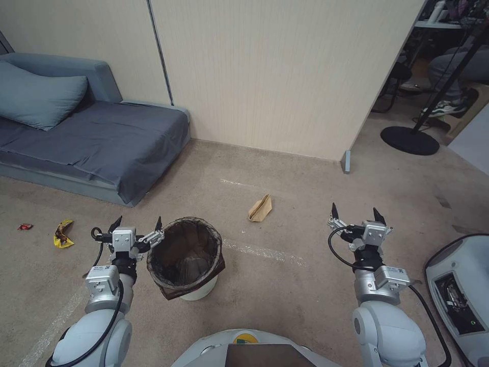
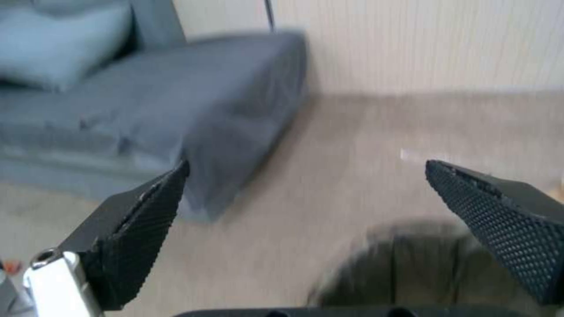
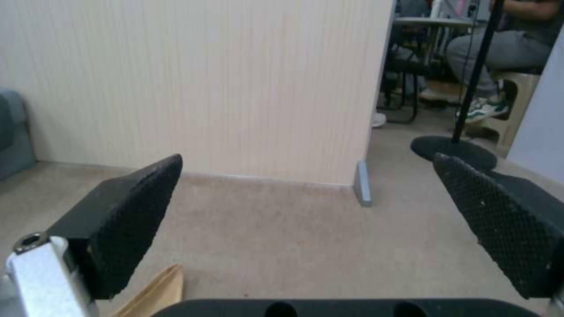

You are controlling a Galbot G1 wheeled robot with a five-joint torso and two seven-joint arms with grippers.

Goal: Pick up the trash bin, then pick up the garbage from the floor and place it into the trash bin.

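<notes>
Two scraps lie on the floor (image 1: 285, 290) far left: a red wrapper (image 1: 24, 226) and a yellow wrapper (image 1: 63, 234). Left claw (image 1: 136, 224) spread wide, just beside the trash bin (image 1: 186, 257). Brown paper bag (image 1: 260, 208) lies beyond. Right claw (image 1: 356, 213) spread, holding nothing.

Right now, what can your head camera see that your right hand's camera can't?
The head view, but not the right wrist view, shows the trash bin, the left gripper open beside its rim, a yellow wrapper and the sofa seat.

Both views show a table behind the wall.

Both show the open right gripper, the brown paper bag and the black stand.
</notes>
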